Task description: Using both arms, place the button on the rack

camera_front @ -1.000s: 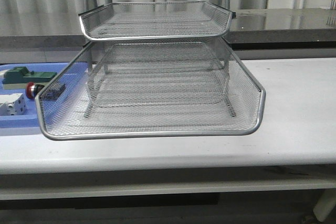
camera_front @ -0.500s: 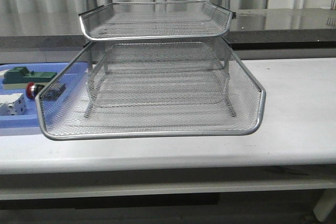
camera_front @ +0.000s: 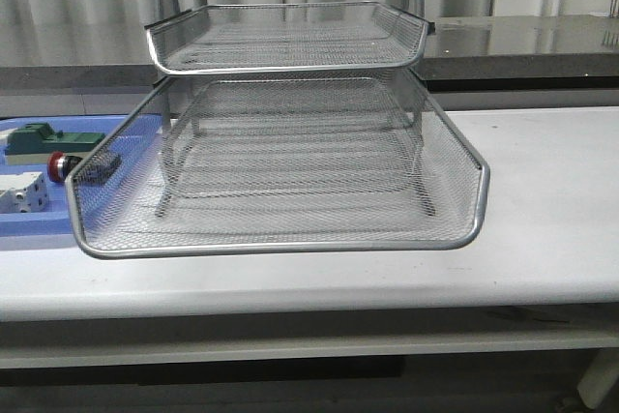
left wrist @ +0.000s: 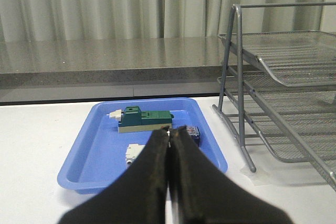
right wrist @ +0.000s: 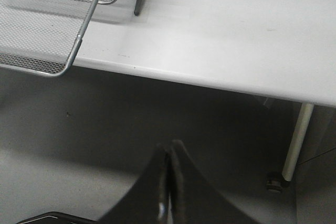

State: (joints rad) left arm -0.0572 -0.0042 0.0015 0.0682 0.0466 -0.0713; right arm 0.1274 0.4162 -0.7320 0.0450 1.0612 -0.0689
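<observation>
Item: small red-capped, black-bodied push-button (camera_front: 75,165), lying in the flat blue plastic tray (left wrist: 92,153) beside the silver wire-mesh rack (camera_front: 280,157), to be approached by the empty, fully closed left gripper (left wrist: 169,135), jaws first parted; right gripper (right wrist: 168,153) likewise closed, empty.

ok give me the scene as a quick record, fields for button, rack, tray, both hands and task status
button: red-capped button lying in the tray, seen through the rack's mesh
rack: wire rack on the white table, one tray slid far forward
tray: blue tray left of the rack, also holding a green-and-beige block and a white part
left hand: left hand shut, empty, back from the tray
right hand: right hand shut, empty, off the table's front edge
task status: button not yet picked up
</observation>
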